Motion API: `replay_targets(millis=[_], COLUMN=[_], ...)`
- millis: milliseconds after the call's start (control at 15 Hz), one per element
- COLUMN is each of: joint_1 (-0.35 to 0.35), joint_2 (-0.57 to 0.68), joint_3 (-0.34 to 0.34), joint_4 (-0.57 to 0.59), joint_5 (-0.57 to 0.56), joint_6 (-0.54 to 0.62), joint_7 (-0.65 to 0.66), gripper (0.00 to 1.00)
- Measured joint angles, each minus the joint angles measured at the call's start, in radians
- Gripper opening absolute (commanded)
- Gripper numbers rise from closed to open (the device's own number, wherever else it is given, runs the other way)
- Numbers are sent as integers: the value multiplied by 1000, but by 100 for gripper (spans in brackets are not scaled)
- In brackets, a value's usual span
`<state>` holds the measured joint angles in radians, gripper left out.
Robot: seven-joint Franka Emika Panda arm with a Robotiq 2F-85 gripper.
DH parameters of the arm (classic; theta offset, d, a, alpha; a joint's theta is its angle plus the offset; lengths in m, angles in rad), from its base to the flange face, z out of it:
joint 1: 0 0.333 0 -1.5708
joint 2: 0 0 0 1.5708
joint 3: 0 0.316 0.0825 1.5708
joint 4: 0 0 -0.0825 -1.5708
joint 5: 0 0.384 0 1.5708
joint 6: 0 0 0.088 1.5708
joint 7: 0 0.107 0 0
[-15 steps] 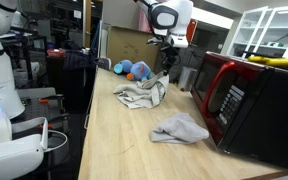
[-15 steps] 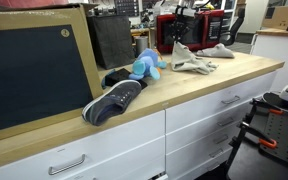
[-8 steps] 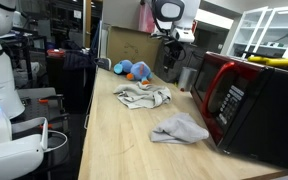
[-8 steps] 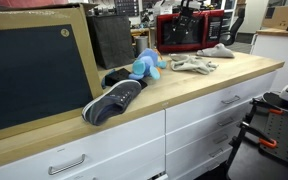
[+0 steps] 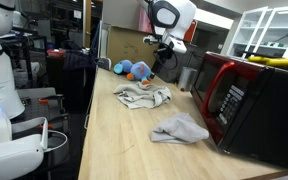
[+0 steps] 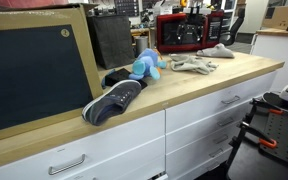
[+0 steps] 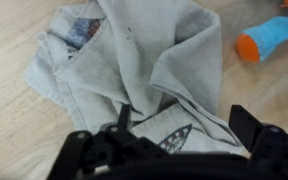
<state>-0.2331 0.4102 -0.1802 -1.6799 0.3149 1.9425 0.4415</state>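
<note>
Workshop clutter and white cabinets [image 5: 269, 30] stand behind a long pale wooden desk [image 5: 109, 140]. Toward its far end lies a crumpled grey cloth [image 5: 142, 96], and the robot's fingers [image 5: 164, 50] hang over it, spread wide and gripping nothing.

A second ago the fingers pinched that cloth, and one part of it was drawn up into a peak beneath them. Since then they have let go. The peak has fallen, and the cloth now rests in a lower, flatter heap on the wood, spread a little wider than before. The fingers have also moved sideways and are now well clear of the fabric.

From the wrist view the cloth fills most of the picture, folded over itself, with the dark fingers [image 7: 249, 125] at the lower edge, standing far apart.

The other things have not moved. A second cloth [image 5: 179, 128] lies nearer the camera, just beside the red microwave [image 5: 249, 100]. A blue toy [image 5: 134, 70] sits beyond the dropped cloth. In an exterior view a dark shoe [image 6: 114, 100] lies near the toy, at the desk's front edge.
</note>
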Motion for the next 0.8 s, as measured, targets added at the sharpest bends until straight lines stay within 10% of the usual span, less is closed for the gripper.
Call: replay_targets(millis=[400,800], joint_1=[44,64], joint_2=[0,0], joint_3=[0,0], joint_4=[-119,-190], joint_5=[-116,-143], joint_6=[45,204], joint_7=[-72,-97], gripper=[96,46])
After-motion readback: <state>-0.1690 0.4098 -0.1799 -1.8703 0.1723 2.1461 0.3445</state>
